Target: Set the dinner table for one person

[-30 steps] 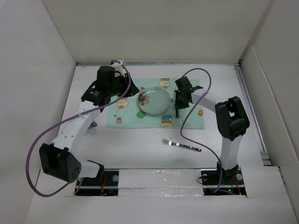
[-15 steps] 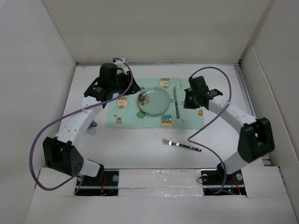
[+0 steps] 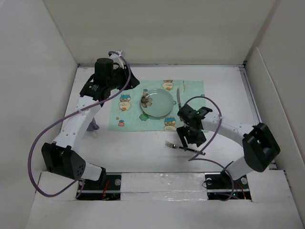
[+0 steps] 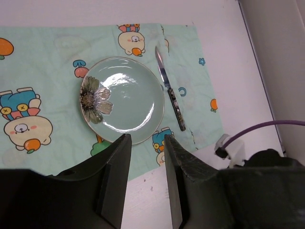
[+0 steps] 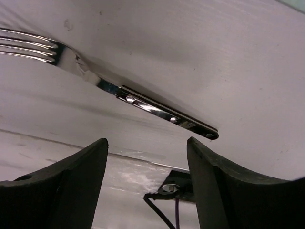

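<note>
On the white dinner table (image 3: 143,155) lies a mint-green cartoon placemat (image 3: 190,121) with a pale green flowered plate (image 3: 157,104) on it. A knife (image 3: 178,98) lies just right of the plate. The left wrist view shows the plate (image 4: 125,98), the knife (image 4: 170,94) and the placemat (image 4: 43,62) from above. My left gripper (image 3: 131,85) hovers high over the placemat, its jaws (image 4: 146,139) open and empty. A fork (image 3: 187,148) lies on the table nearer the arms. My right gripper (image 3: 187,140) is open just above the fork's handle (image 5: 157,107), not touching it.
White walls enclose the table on three sides. A small lavender thing (image 3: 94,126) shows partly beside the left arm's link. Purple cables (image 3: 209,138) loop from both arms over the table. The arm bases (image 3: 224,181) stand at the near edge.
The right gripper moved away from the knife on the placemat beside the plate, swung toward the near edge to the fork, and opened wide. The left arm drew back slightly.
</note>
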Controlling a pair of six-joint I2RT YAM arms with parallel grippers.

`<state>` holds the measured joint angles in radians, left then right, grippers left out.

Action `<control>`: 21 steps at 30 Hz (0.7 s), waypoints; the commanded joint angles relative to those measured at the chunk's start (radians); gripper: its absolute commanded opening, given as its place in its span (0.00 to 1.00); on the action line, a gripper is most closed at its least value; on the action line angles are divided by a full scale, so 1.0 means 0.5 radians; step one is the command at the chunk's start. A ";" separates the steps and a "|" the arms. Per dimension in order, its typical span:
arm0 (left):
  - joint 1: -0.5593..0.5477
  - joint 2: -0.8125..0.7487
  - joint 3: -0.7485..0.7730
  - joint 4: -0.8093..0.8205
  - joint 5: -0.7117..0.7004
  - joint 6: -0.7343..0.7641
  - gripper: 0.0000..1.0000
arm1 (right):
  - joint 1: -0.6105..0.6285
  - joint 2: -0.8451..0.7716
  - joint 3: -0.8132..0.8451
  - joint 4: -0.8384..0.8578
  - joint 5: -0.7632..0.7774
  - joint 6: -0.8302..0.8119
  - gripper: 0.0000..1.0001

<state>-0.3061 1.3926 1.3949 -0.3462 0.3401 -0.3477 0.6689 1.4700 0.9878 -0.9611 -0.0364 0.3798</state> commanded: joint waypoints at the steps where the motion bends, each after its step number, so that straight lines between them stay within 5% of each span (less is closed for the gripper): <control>1: -0.001 -0.027 0.113 0.017 0.016 0.039 0.31 | 0.058 0.143 0.110 -0.130 0.061 -0.075 0.75; 13: -0.001 -0.137 0.067 -0.004 -0.018 0.039 0.31 | 0.202 0.603 0.144 0.189 0.140 -0.081 0.72; 21: -0.001 -0.186 0.021 0.002 -0.017 0.008 0.30 | 0.435 0.588 0.175 0.327 -0.206 0.035 0.21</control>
<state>-0.3065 1.3552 1.4139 -0.3641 0.3328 -0.3450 0.8398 1.7676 1.0607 -0.9291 -0.0238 0.3538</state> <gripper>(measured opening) 0.304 0.288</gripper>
